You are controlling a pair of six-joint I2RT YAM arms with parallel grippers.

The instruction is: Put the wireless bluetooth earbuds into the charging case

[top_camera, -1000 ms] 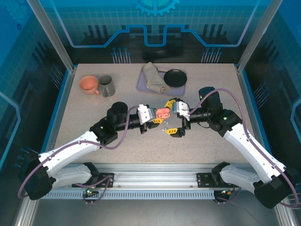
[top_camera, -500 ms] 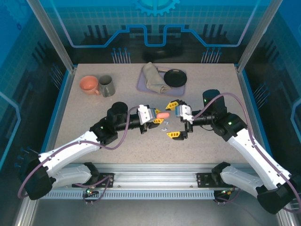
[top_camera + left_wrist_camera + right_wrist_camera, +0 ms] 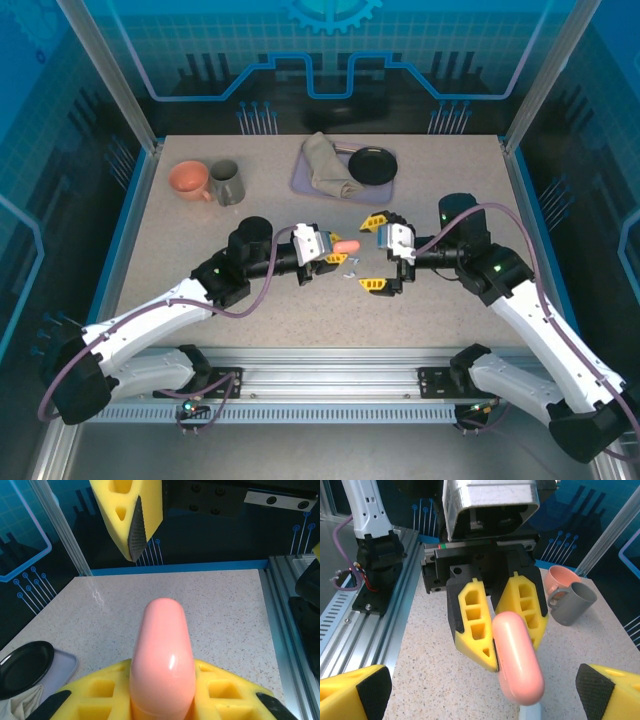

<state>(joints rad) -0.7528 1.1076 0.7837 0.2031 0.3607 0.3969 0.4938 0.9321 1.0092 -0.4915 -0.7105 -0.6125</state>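
Two robot arms meet over the middle of a speckled tabletop. The left gripper is clamped on a salmon-pink charging case, a smooth rounded capsule with its lid down. The case sticks out past the yellow fingertips, lying level and pointing toward the right edge of the tabletop, clear of the surface.

The right gripper faces it from the right edge's side. Its jaws are spread wide, one yellow fingertip toward the far edge and one toward the near edge. They stand just beyond the free end of the case, touching nothing.

A few tiny pale pieces lie on the tabletop just on the near-edge side of the case, between the two grippers. They look like the white wireless bluetooth earbuds (too small here to be sure). The pink earbuds cannot be made out.

Toward the far left corner an orange-pink mug and a grey mug stand side by side, touching or nearly so. At the middle of the far edge a lavender tray carries a crumpled grey-green cloth and a round black dish.
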